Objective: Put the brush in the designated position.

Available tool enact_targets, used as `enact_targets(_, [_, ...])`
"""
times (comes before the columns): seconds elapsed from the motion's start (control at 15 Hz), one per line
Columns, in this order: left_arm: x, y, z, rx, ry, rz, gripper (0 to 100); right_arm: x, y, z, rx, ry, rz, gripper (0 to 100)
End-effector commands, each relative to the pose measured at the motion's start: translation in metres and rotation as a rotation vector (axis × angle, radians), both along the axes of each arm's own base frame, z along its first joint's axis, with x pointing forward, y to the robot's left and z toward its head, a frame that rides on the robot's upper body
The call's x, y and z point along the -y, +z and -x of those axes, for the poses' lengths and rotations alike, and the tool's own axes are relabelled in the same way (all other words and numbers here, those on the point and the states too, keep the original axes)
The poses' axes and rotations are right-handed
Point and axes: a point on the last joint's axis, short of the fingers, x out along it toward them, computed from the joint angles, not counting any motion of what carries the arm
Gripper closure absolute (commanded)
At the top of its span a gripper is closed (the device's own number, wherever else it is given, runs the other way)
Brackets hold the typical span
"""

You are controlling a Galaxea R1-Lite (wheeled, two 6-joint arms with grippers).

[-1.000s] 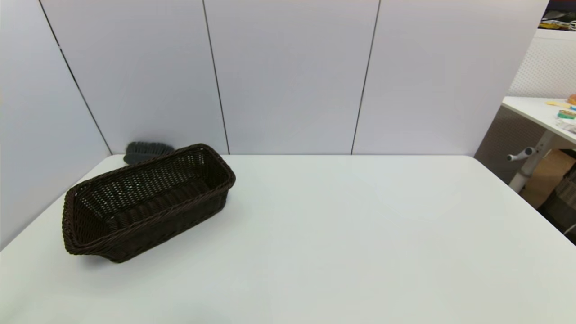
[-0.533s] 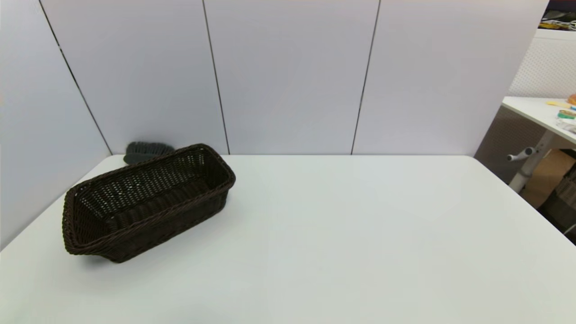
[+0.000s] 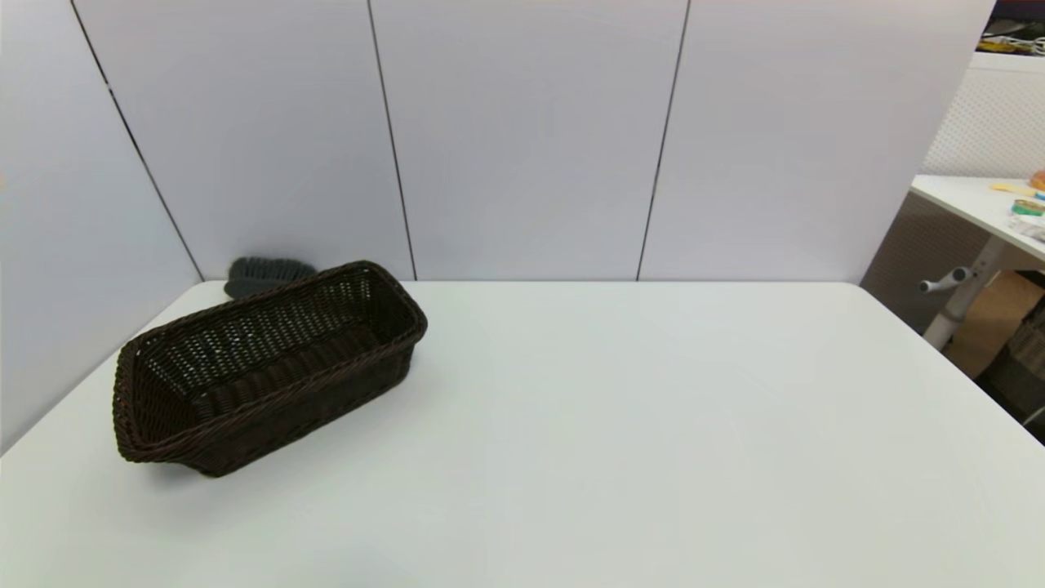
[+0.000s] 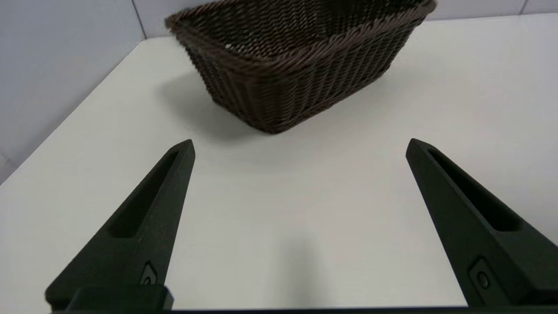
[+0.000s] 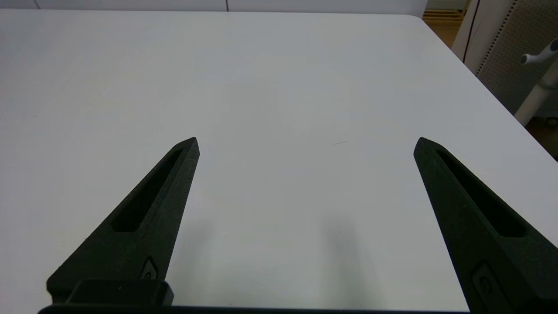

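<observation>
I see only the dark bristles of the brush (image 3: 269, 275), poking up behind the far rim of a dark woven basket (image 3: 261, 376), right at the back wall (image 3: 522, 139); its handle is hidden from me. The basket sits tilted on the white table (image 3: 620, 425) near the far left corner, where grey panelled walls meet. Off to the right stands a second table (image 3: 980, 204) with small coloured items.

My left gripper (image 4: 301, 146) hangs low over the table, fingers spread wide and holding nothing, with the basket just ahead of its tips and the brush beyond that. My right gripper (image 5: 305, 144) is likewise spread wide and unloaded, bare tabletop in front of it, well apart from the brush.
</observation>
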Motion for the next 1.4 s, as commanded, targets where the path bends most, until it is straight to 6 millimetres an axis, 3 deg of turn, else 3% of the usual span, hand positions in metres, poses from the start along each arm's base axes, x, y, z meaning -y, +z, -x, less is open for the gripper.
enact_targets(0.07, [-0.0001, -0.0047, -0.0008, -0.024, 0.008, -0.015, 0, 0.0000, -0.0004, -0.0002, -0.002, 0.000, 0.001, 0])
enact_targets(0.4, [-0.0004, -0.0042, -0.0008, -0.021, 0.015, 0.059, 0, 0.0000, -0.0004, -0.0002, -0.002, 0.000, 0.001, 0])
enact_targets(1.4, [-0.0004, -0.0042, -0.0008, -0.021, 0.019, 0.061, 0, 0.0000, -0.0006, -0.0002, -0.004, 0.000, 0.004, 0])
